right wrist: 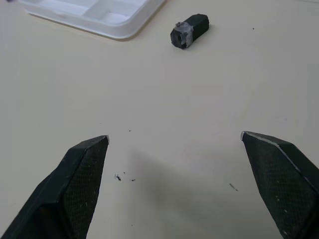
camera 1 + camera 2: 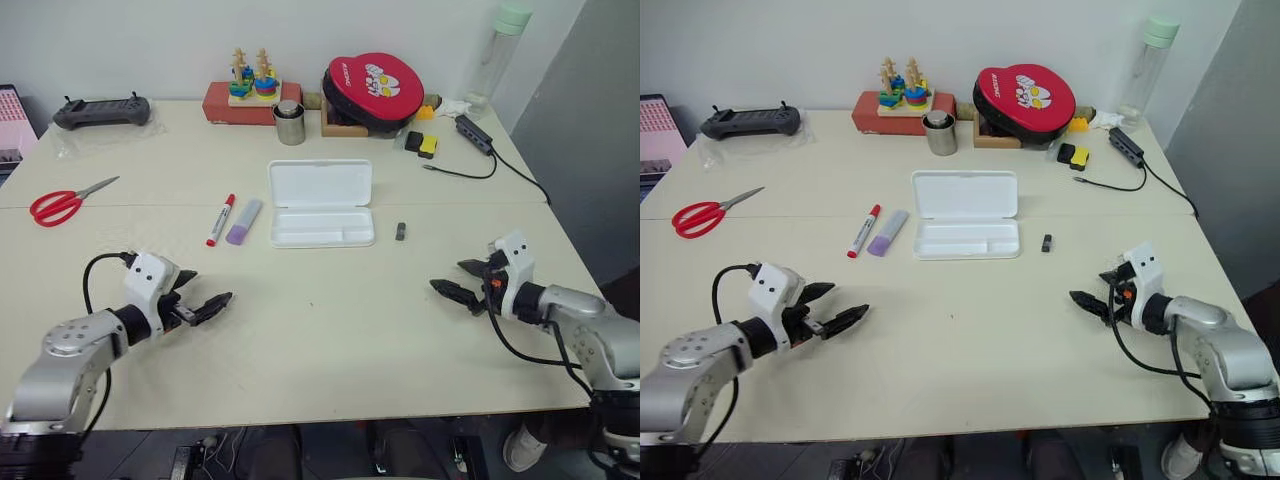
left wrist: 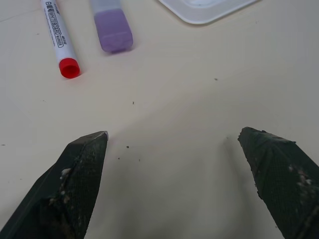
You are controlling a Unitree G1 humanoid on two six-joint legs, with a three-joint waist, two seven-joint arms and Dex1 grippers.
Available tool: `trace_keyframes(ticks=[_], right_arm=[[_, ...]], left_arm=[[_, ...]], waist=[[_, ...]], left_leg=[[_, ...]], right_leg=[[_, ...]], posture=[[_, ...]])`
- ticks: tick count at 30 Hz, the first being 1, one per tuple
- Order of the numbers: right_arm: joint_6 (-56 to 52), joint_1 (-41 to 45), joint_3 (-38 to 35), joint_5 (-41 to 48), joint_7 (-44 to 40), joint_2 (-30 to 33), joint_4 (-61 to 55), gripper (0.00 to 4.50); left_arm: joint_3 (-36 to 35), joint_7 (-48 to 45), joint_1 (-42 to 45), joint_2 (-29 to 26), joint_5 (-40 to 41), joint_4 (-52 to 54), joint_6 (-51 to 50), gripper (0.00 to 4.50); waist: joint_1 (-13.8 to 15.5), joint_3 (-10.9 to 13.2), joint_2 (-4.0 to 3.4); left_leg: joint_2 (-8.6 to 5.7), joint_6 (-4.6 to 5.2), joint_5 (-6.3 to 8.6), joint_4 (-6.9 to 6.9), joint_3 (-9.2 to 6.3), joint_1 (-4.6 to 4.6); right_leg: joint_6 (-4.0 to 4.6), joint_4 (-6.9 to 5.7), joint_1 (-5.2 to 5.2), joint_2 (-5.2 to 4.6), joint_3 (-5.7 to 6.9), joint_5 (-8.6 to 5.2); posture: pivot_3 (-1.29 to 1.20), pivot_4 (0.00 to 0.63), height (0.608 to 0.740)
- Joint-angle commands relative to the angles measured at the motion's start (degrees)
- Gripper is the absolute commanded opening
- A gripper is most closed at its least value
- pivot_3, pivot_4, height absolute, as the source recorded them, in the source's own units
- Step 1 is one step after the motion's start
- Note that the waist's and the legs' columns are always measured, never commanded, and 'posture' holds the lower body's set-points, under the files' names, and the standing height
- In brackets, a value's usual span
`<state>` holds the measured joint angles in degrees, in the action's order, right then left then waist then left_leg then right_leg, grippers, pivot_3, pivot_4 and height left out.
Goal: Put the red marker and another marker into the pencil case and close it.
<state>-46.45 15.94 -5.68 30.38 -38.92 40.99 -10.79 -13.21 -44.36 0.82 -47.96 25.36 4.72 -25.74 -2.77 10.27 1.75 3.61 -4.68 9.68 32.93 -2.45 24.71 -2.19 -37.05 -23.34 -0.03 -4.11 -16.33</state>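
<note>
On the pale worktop (image 2: pixel 330 330) the pencil case (image 2: pixel 321 203) lies open at the middle, its lid folded back toward the far side and its shallow, divided tray facing up with nothing in it. Just left of the case lie the two markers, side by side and apart from each other: the lavender marker (image 2: pixel 243 221) is nearer the case, and the red marker (image 2: pixel 220 219) is just beyond it to the left, its red cap pointing to the far side. Neither touches the case. The left end effector (image 2: pixel 200 297) hovers over the near left part of the worktop, jaws spread wide and holding nothing, its tips aimed toward the markers, which sit well apart from it on the far side. The right end effector (image 2: pixel 462 280) hangs over the near right part, likewise wide open and empty, pointing inward toward the middle. Between it and the case rests a small black block (image 2: pixel 401 231), just right of the case's near corner. Farther left a pair of red-handled scissors (image 2: pixel 65 203) lies flat. Along the far edge stand a metal cup (image 2: pixel 289 123), a wooden stacking toy (image 2: pixel 254 78) on a red box (image 2: pixel 228 105), a round red pouch (image 2: pixel 374 87), and a clear bottle (image 2: pixel 500 55).
</note>
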Motion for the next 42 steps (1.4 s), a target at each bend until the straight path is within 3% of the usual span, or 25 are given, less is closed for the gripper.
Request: trace_keyframes(ticks=[1,23,34,42], right_arm=[[-0.9,2.0,-1.8,1.0,-1.4,1.4,-0.9,4.47],[-0.7,0.6,-4.4,3.3,-2.9,0.0,-3.2,4.47],[0.0,-1.1,-4.6,3.6,-4.5,1.2,-3.6,4.47],[1.2,5.8,-3.3,9.3,-7.5,-2.8,-7.7,4.47]], left_arm=[[-1.2,-2.5,1.7,-1.9,-0.4,-0.9,0.1,4.5],[2.5,-6.4,6.2,-1.2,-2.7,-1.7,-0.8,4.5],[2.7,-6.7,6.1,-0.4,-3.2,-2.2,-0.6,4.5],[12.9,-7.9,19.5,6.6,-8.3,-8.0,4.5,4.5]], waist=[[0.0,0.0,0.02],[0.2,0.0,0.05],[0.4,0.0,0.05],[1.1,0.0,0.03]], left_leg=[[0.01,0.0,0.0,0.0,0.0,0.0],[0.02,0.06,0.03,0.19,-0.07,0.03],[0.07,0.06,0.03,0.92,-0.11,-0.01],[0.04,0.11,-0.02,1.23,-0.12,-0.01]], right_leg=[[0.0,0.0,-0.02,0.01,0.01,0.0],[-0.31,-0.42,-0.01,0.11,0.03,0.18],[-0.37,-1.0,0.04,0.17,0.01,0.21],[-0.66,-1.04,0.16,0.21,-0.05,0.45]], posture=[[0.0,0.15,0.74],[0.0,0.15,0.74],[0.0,0.15,0.74],[0.0,0.15,0.74]])
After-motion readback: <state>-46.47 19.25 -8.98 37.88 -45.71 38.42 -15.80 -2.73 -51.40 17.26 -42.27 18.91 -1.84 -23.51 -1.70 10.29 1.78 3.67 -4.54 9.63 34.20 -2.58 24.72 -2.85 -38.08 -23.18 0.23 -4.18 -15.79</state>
